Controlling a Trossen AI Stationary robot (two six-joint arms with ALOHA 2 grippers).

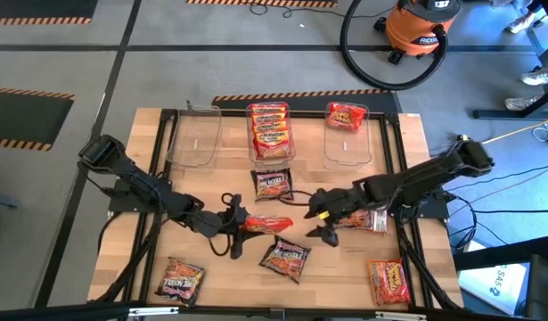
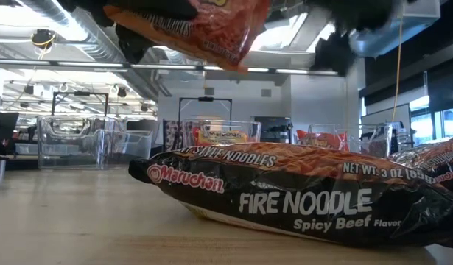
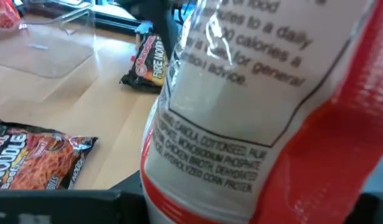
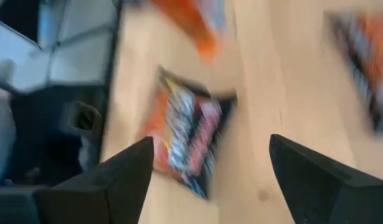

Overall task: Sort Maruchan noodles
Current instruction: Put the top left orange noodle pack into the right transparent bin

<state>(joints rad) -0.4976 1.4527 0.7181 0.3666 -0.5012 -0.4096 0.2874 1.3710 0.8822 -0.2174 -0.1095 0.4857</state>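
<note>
Two tubs (image 1: 272, 134) at frame top already hold Maruchan noodles (image 1: 267, 126); roughly six packets left loose across the worktop (image 1: 345, 276). Left pincer (image 1: 241, 223) clamped on a red packet (image 1: 266, 223) at frame centre, right pincer (image 1: 320, 217) spread wide and empty just beside it. Hard to make out packet flavours from above, and third tub looks empty.

A workshop-style robotics lab is shown: grey concrete floor (image 1: 211, 62) marked with hazard-striped tape (image 1: 296, 94), an orange shop vacuum (image 1: 421, 27) parked beyond the wooden worktop (image 1: 345, 267), exposed ceiling ducts (image 2: 71, 29) seen overhead.
</note>
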